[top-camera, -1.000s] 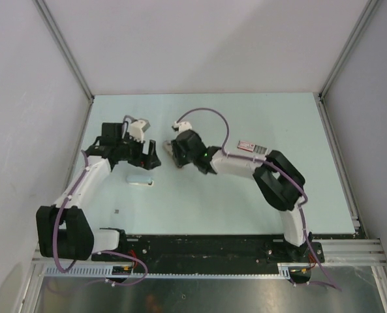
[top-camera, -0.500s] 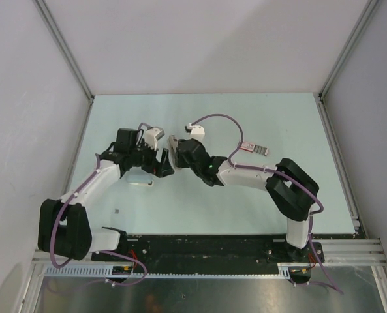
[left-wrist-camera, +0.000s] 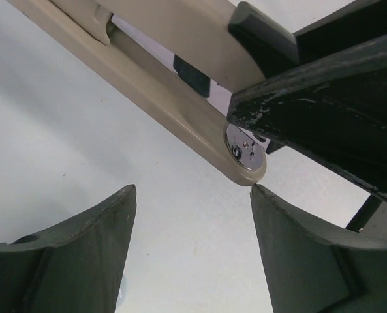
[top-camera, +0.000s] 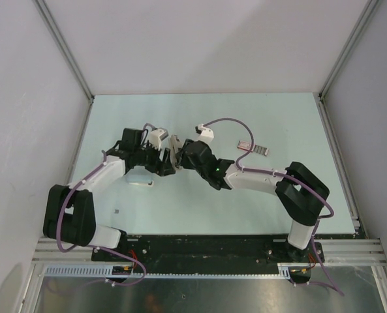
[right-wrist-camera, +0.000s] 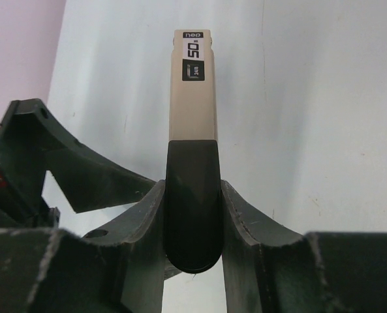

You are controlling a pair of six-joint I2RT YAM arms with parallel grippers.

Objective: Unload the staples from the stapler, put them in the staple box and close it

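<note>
My right gripper point(right-wrist-camera: 192, 195) is shut on the black rear end of the stapler point(right-wrist-camera: 192, 98), whose cream body points away from the wrist. From above, the stapler point(top-camera: 175, 145) is held off the table at centre left. My left gripper point(left-wrist-camera: 192, 189) stands open just beneath the stapler's rounded metal-capped end point(left-wrist-camera: 245, 149). That end nearly touches the tip of one of the fingers point(left-wrist-camera: 297, 248), and nothing lies between the jaws. The two grippers meet tip to tip in the top view, left gripper point(top-camera: 164, 163) against right gripper point(top-camera: 179, 155). No staples show.
A pale blue rounded block point(top-camera: 139, 179) lies under the left arm's forearm. A flat pink-and-white box point(top-camera: 253, 148) rests behind the right arm. A tiny dark speck point(top-camera: 117, 211) sits on the table point(top-camera: 200, 208) near the left base. Grey walls enclose three sides.
The left gripper has swung right up to the stapler and its jaws have narrowed a little. The right arm has lifted the stapler and carried it slightly right, still gripping it.
</note>
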